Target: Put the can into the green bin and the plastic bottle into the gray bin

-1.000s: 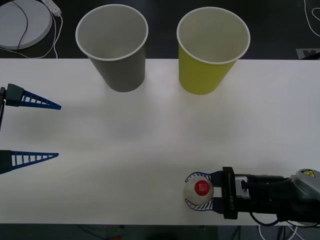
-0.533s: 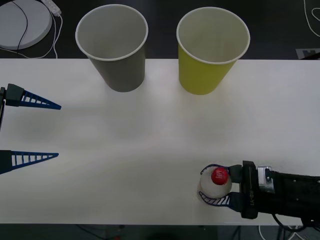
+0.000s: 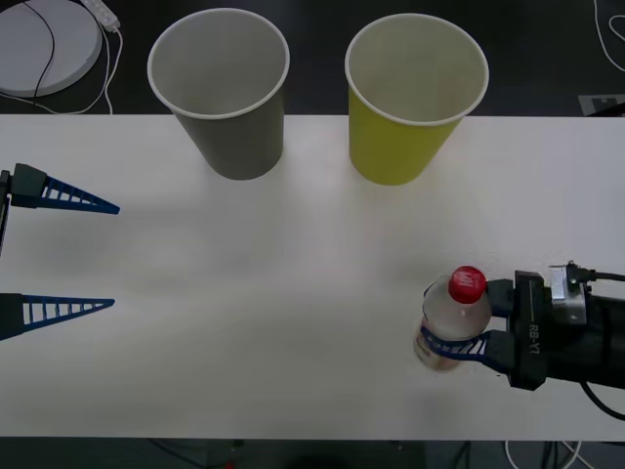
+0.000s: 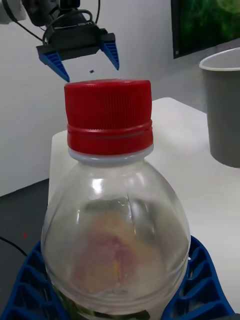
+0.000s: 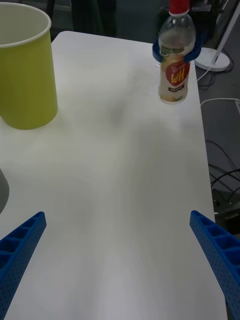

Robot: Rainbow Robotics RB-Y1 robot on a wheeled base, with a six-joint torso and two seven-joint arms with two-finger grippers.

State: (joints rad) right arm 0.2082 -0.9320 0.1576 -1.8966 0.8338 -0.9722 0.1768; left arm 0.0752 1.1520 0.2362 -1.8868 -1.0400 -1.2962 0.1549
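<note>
While the right gripper pinches it from both sides, the plastic bottle stands upright, long axis vertical, red cap pointing up. The blue ribbed jaws wrap the shoulder of the bottle, just under the cap; the left wrist view shows them ringing the neck area with the printed label below them. The base is clear above the tabletop.

Bottle is held over the front right of the tabletop, close to the front edge and not far from the right edge. Wide bare white surface lies between it and the two bins at the far edge. The green bin stands upright, mouth open upward, far side, almost straight beyond the bottle. The gray bin stands upright beside it, further left, apart from it with a clear gap.

Right arm comes in low and level from the right edge, wrist horizontal, jaws pointing left toward the table centre.

Left gripper waits at the left edge of the tabletop, jaws spread wide, holding nothing, fingers pointing right across the surface. Well apart from bottle and bins.

A white round disc with cable lies on the dark floor past the far left corner.
</note>
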